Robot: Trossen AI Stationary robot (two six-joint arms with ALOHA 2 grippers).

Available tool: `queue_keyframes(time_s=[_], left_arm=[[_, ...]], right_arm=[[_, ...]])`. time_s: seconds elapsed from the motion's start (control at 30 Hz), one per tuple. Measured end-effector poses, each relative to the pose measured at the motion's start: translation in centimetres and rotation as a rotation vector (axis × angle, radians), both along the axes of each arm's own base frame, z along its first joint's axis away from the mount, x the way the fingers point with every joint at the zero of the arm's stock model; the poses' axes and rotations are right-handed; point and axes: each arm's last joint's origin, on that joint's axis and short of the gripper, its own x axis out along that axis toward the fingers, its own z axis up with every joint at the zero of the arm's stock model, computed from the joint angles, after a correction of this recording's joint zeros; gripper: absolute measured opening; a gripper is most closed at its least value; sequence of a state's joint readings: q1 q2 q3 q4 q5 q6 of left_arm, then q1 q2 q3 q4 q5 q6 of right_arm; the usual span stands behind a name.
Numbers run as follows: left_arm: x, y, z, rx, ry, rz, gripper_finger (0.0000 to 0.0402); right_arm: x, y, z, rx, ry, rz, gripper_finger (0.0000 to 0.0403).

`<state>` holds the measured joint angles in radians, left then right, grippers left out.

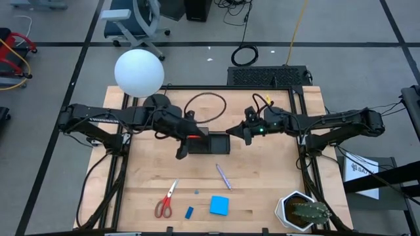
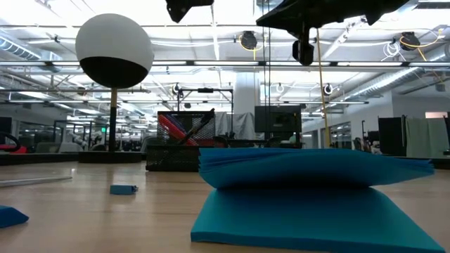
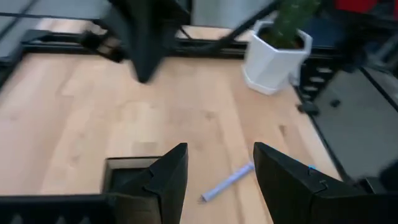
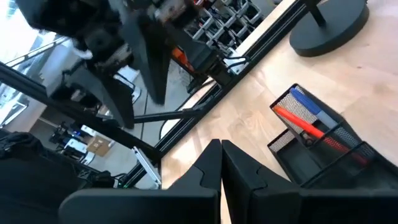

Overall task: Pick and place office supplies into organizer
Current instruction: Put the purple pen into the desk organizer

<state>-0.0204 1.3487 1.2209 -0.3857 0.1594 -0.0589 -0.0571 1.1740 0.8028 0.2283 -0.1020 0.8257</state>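
Blue notepad [image 2: 309, 193] fills the low view's foreground, lying flat on the bench [image 2: 105, 218] w/ a small blue eraser [image 2: 124, 189] further back; black mesh organizer [image 2: 184, 149] stands beyond it, holding a red/orange item and a dark pen, under the arms.

High view: left gripper [image 1: 182, 148] sits just off the organizer's [image 1: 211, 141] left end, pointing toward the bench's right side, fingers spread, nothing between them. Right gripper [image 1: 234, 132] is at the organizer's right end, fingers pressed together, holding nothing. Organizer is mid-bench, toward the far edge. Purple pen [image 1: 223, 177] lies loose a bit nearer, between organizer and notepad [image 1: 219, 206]. Red-handled scissors [image 1: 167, 199] and eraser [image 1: 189, 212] lie toward the near-left edge; cactus pot [image 1: 300, 211] is at the near-right corner.

Left wrist view: spread fingers [image 3: 169, 177] w/ the purple pen [image 3: 226, 183] on the bench beyond the gap (not touched).

Right wrist view: closed fingers [image 4: 205, 168], organizer [image 4: 323, 146] just beside, orange marker [image 4: 306, 129] inside.
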Motion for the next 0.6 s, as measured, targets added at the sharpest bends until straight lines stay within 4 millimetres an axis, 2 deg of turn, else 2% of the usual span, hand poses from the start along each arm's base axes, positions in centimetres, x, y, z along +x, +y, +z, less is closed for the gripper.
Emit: queue_keyframes(time_s=[0.23,0.6], left_arm=[[0.25,0.28,0.35,0.047,-0.045,0.086,0.0186],[0.42,0.30,0.71,0.049,-0.087,0.096,0.0186]], right_arm=[[0.02,0.00,0.04,0.025,-0.005,-0.006,0.0000],[0.02,0.01,0.04,0.027,-0.005,-0.001,0.0000]])
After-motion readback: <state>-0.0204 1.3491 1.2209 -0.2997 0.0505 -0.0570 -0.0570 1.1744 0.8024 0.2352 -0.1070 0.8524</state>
